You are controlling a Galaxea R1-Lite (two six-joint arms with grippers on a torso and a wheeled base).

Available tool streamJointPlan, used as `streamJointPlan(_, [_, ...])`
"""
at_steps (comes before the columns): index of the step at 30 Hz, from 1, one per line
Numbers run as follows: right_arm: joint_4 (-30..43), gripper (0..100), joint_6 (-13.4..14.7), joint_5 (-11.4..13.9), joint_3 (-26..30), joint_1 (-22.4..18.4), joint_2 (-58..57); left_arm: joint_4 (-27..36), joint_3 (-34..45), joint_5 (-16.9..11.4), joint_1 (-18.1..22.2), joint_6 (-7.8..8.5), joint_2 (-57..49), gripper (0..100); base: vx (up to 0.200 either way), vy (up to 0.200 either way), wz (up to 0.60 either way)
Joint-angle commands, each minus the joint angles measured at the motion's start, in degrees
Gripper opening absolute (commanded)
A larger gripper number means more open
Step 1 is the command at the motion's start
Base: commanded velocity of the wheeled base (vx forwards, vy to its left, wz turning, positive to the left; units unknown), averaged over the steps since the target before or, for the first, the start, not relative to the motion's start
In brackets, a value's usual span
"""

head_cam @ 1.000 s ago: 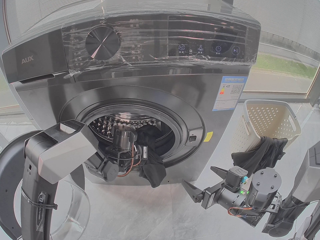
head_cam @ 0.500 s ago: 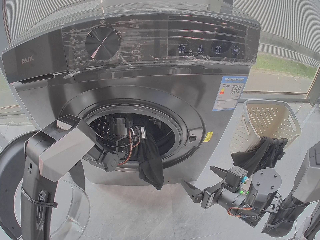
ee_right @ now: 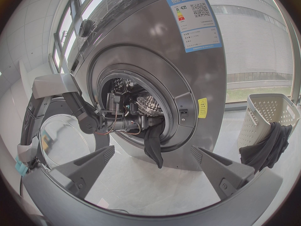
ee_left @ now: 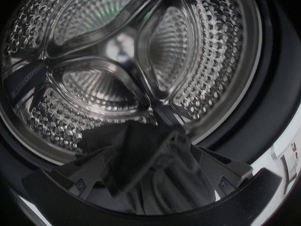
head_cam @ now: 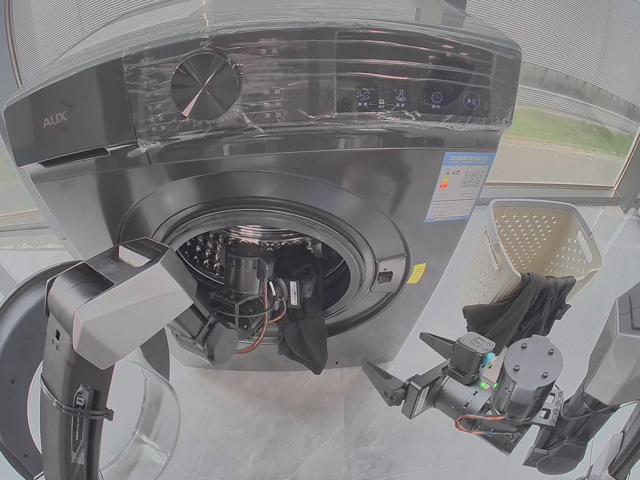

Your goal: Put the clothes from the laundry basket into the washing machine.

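**Cloth half over the washer rim**

Head view: the black cloth hangs over the washer rim. It looks light, limp and prone to slip, so best gripped at its bunched top.

Left wrist view: the cloth lies between the left gripper's spread jaws, at the drum mouth.

Right wrist view: the right gripper is spread, empty and well apart.

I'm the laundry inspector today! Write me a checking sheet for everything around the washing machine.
Surface: pale tiled floor.
Job's things: washing machine with its door open; black garment hanging half out over the drum rim; laundry basket beside the machine, second black garment draped over its edge.
Clutter: nothing seen.
Grippers: left gripper open at the drum mouth, garment between its fingers; right gripper open, empty, low above the floor.
Cables: orange wires on the left wrist.
Surroundings: window behind, grass outside.
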Motion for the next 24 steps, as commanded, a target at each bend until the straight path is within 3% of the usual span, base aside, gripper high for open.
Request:
streamJointPlan(1, [0.0,100,0.0,0.0,0.1,0.1,0.1,-0.1,6.5,-2.7,-2.4,0.25,-2.5,100,0.0,0.0,0.0])
streamJointPlan(6, [0.0,100,0.0,0.0,0.0,0.2,0.5,-0.1,6.3,-2.8,-2.2,0.34,-0.7,100,0.0,0.0,0.0])
streamJointPlan(10, [0.0,100,0.0,0.0,0.1,0.1,0.4,-0.3,6.4,-2.6,-1.8,2.01,1.7,100,0.0,0.0,0.0])
streamJointPlan(11, [0.0,100,0.0,0.0,0.0,0.1,0.3,-0.4,6.3,-2.4,-1.7,2.1,2.1,0,0.0,0.0,0.0])
streamJointPlan(20, [0.0,100,0.0,0.0,0.0,-0.1,0.2,-1.6,3.9,-2.2,-1.2,2.01,3.7,0,0.0,0.0,0.0])
streamJointPlan(24, [0.0,100,0.0,0.0,0.0,0.2,0.3,-4.0,-1.2,0.9,1.0,1.84,3.7,0,0.0,0.0,0.0])
